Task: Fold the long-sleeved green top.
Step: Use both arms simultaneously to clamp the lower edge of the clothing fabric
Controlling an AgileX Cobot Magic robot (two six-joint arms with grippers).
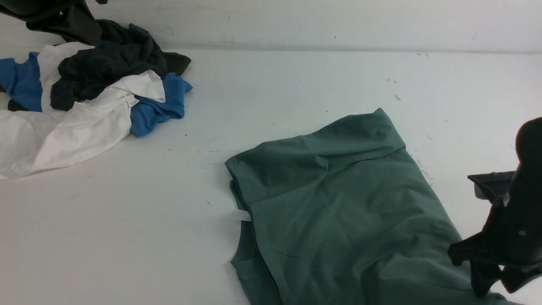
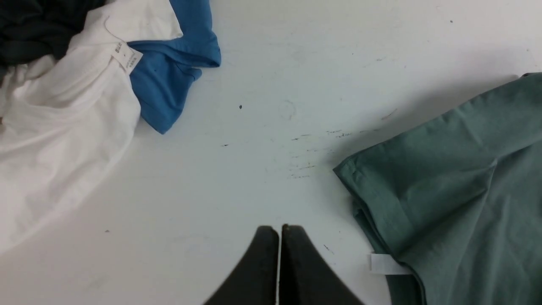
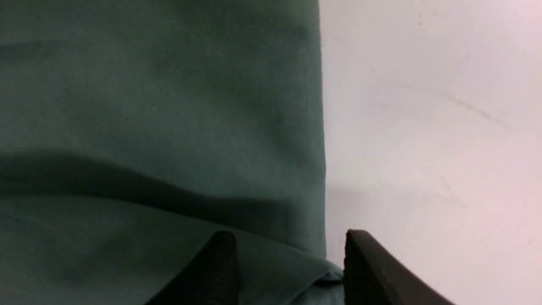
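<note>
The green long-sleeved top [image 1: 338, 203] is soft, matte sage knit, lightly creased, lying flat in a rough oblong on the smooth, scuffed white table [image 1: 127, 220]. It sits toward 5 o'clock in the front view. A folded-over band crosses its far end, and a small white tag [image 1: 242, 215] pokes out at its 9 o'clock edge. Its long axis runs from about 11 o'clock to 5 o'clock.

The right gripper [image 3: 288, 239] has its dark, tapered fingers apart, straddling the cloth's straight edge at 4 o'clock. The left gripper [image 2: 279, 231] has its fingers pressed together over bare table.

At 10 o'clock, white [image 1: 72, 131], blue [image 1: 156, 110] and dark [image 1: 106, 63] garments lie crumpled in a heap.
</note>
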